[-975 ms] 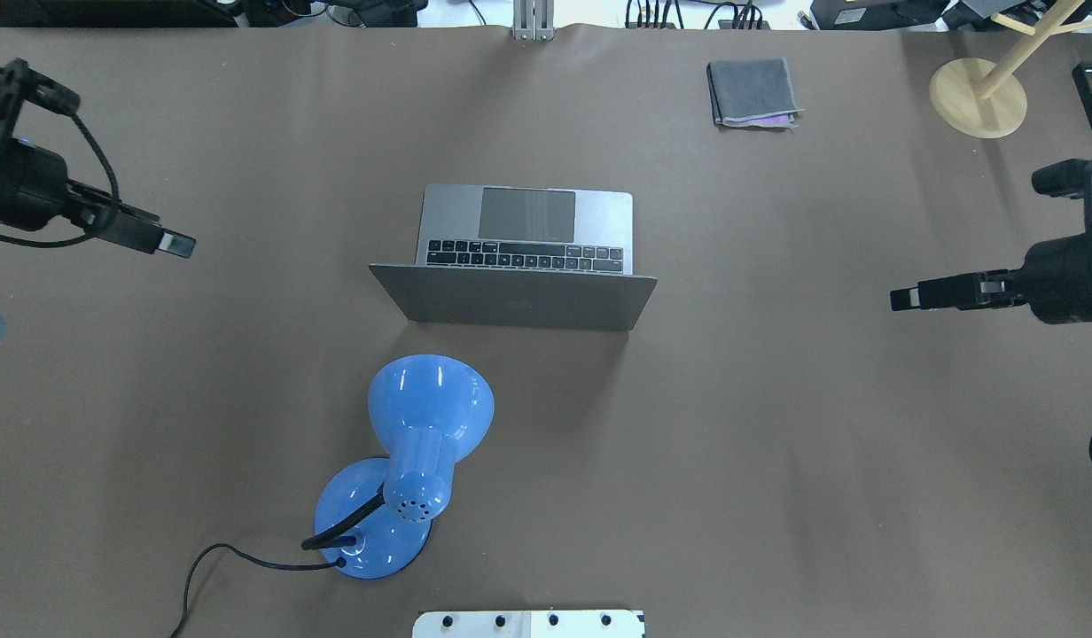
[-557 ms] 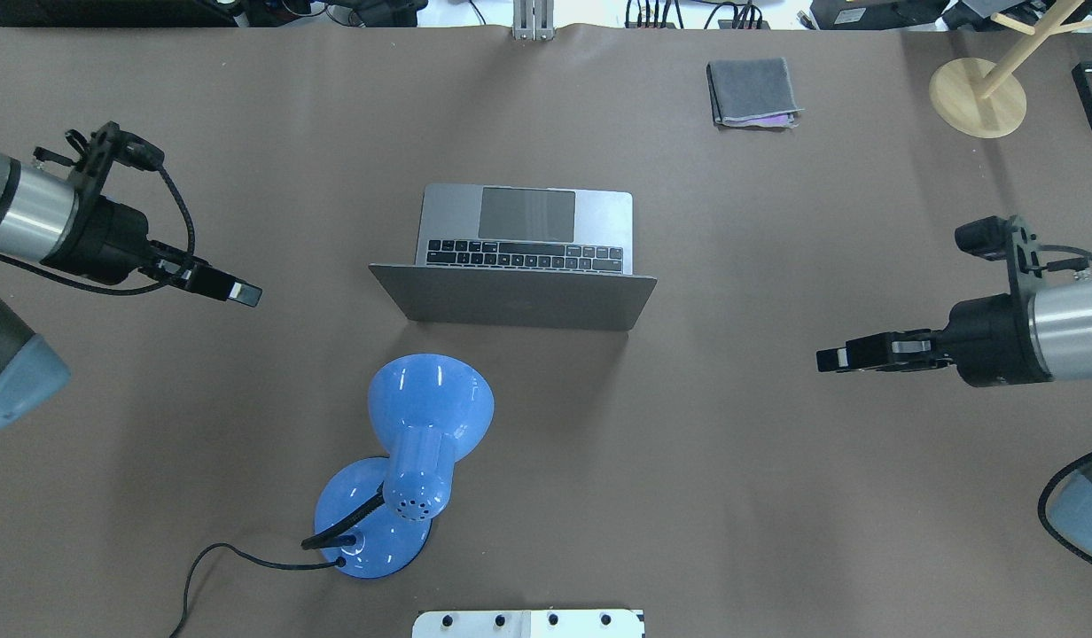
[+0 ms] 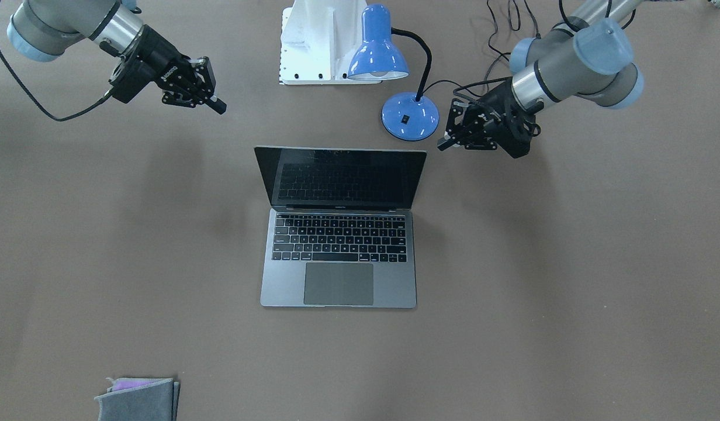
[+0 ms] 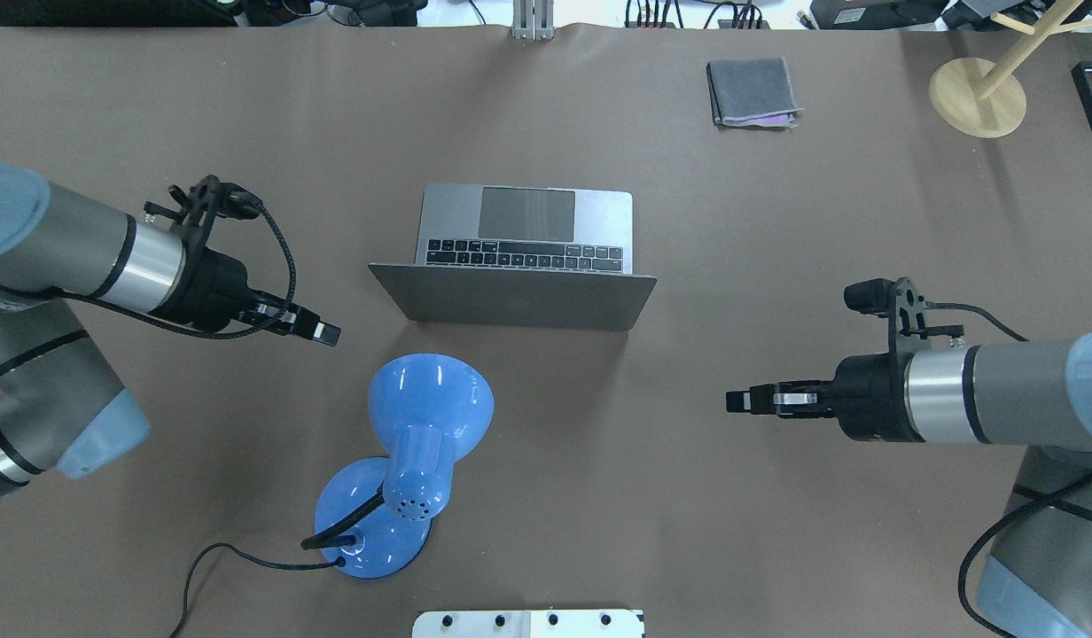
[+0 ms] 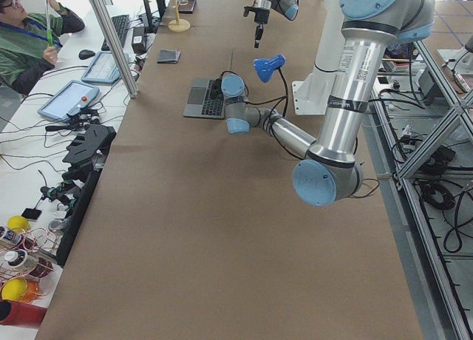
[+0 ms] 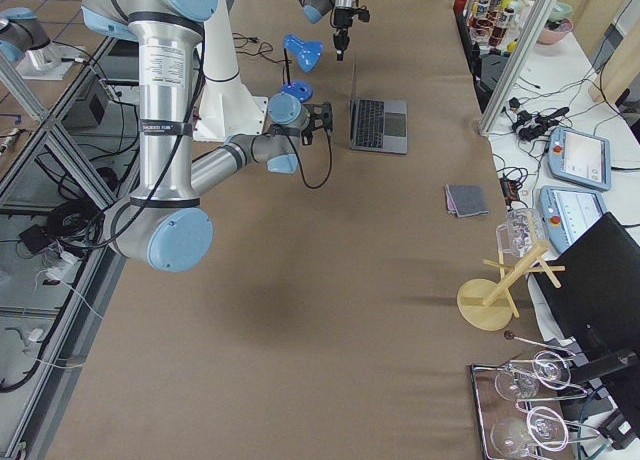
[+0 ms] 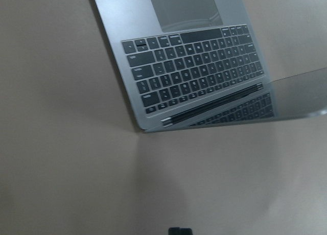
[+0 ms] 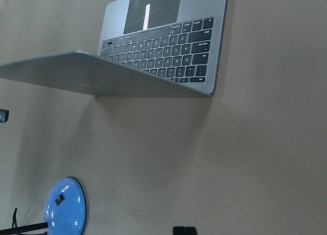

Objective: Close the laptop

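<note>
Left hand [image 4: 326,334] pinched together, near the lid corner of the open laptop [image 4: 519,301], right hand [image 4: 738,401] likewise together, farther off opposite

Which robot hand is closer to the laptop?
Left. The left gripper hovers close to the laptop, by its lid's corner; the right gripper hangs farther off on the other side.

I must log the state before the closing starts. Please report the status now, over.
Left hand shut, right hand shut, both empty, clear of laptop. Laptop open, lid up. Blue lamp stands close behind lid, near left hand.
</note>
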Robot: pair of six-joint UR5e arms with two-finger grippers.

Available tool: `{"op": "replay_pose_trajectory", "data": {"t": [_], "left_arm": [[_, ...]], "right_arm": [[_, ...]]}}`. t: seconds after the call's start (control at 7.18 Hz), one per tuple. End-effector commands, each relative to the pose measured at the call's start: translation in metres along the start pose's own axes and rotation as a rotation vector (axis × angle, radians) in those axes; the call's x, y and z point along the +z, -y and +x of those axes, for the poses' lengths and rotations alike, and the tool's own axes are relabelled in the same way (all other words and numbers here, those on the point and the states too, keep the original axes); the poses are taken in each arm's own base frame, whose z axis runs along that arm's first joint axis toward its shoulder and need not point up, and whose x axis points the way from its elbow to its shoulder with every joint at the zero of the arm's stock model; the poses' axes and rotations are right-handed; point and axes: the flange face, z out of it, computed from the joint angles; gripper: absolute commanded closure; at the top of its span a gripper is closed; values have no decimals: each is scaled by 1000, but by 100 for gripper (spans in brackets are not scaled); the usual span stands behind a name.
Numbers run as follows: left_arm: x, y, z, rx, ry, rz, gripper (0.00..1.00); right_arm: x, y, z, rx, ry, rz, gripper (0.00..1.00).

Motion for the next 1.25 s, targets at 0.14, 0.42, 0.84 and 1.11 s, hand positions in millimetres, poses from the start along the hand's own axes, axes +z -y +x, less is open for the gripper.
{"op": "replay_pose_trajectory", "data": {"t": [0.14, 0.42, 0.84, 1.11], "left_arm": [[12, 3, 22, -4, -26, 6, 100], [12, 13, 41, -12, -51, 18, 100], [10, 21, 57, -40, -72, 31, 100], [1, 32, 55, -46, -59, 65, 100]], "right_arm": [[42, 16, -64, 61, -20, 47, 100], [47, 21, -67, 63, -32, 74, 100], [43, 37, -59, 68, -78, 103, 100], [38, 48, -56, 72, -89, 123, 100]]}}
